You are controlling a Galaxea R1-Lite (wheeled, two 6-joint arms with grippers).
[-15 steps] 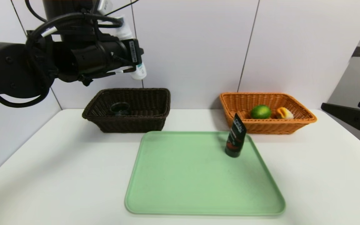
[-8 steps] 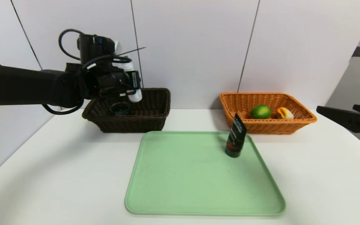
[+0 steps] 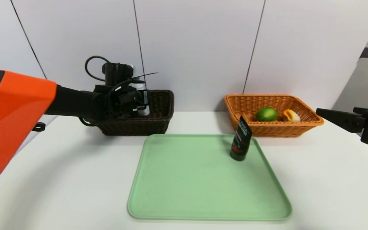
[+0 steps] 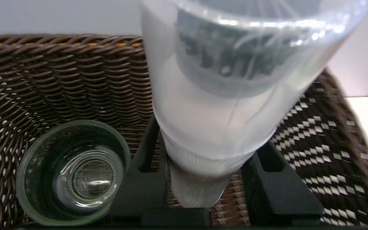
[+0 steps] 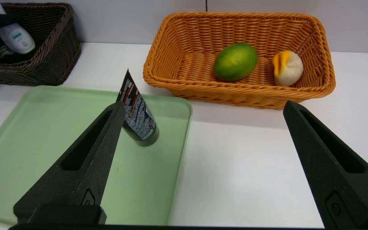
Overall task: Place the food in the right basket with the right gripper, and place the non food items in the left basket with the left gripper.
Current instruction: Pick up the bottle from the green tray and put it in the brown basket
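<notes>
My left gripper [image 3: 140, 107] is shut on a white bottle [image 4: 222, 105] and holds it cap-down inside the dark brown left basket [image 3: 158, 125], just above the woven floor. A clear glass jar [image 4: 75, 172] stands in that basket [image 4: 59, 73] next to the bottle. A black tube [image 3: 241, 139] stands upright on the green tray [image 3: 187, 179] at its far right corner. The orange right basket [image 3: 267, 131] holds a green lime [image 3: 266, 114] and an orange-and-white food piece [image 3: 290, 115]. My right gripper [image 3: 334, 111] hovers open at the table's right edge, nothing between its fingers.
In the right wrist view the black tube [image 5: 137, 111] stands behind one of my fingers [image 5: 85, 163], with the orange basket [image 5: 235, 92] beyond it. White wall panels rise right behind both baskets. Bare white table lies between tray and right gripper.
My left arm has come down and forward, carrying the white bottle from high above the dark basket down into it. The right gripper has edged slightly inward.
</notes>
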